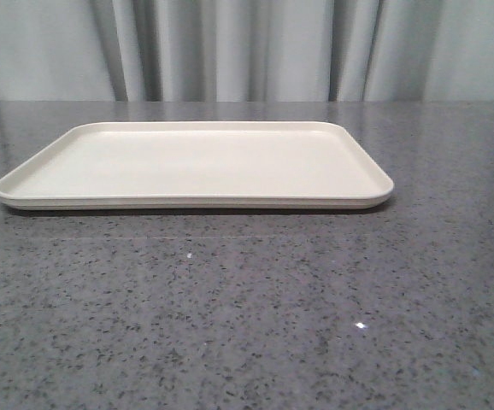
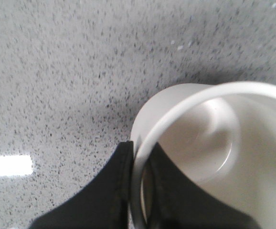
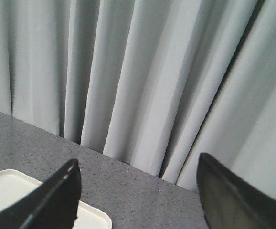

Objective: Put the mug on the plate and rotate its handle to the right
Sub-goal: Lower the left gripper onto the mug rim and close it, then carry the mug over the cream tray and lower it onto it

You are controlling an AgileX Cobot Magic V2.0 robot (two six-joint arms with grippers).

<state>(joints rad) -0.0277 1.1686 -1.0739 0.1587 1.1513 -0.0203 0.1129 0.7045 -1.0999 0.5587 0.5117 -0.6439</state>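
Speckled grey counter (image 1: 247, 325) fills the near part of my front view, and beyond it sits the plate (image 1: 196, 166), cream, flat, low-rimmed, with nothing on it. Neither arm shows in that view, so I am working from the wrist cameras.

On my left wrist feed, the left hand (image 2: 140, 191) is clamped on the mug (image 2: 214, 157): one black finger sits outside the white wall, the other inside, pinching the rim between them. I look straight down into the cup and see its pale bottom, with counter underneath. Whether the mug is lifted or resting I cannot tell, and the plate is nowhere in that picture, so I judge the mug is well apart from the plate for now. The handle does not show from this angle, so I cannot say which way it points.

My right hand (image 3: 138, 191) has its fingers spread wide with nothing between them, aimed at the curtain (image 3: 143, 81), a corner of the plate just below it.

Risks as I read them: a rim pinch on one side carries the cup off-centre, so it could swing or slip during the move toward the plate. Coming in low, the base could catch the plate's raised rim and tip. And with the handle unseen, I could misjudge the turn needed to bring it round to the right.
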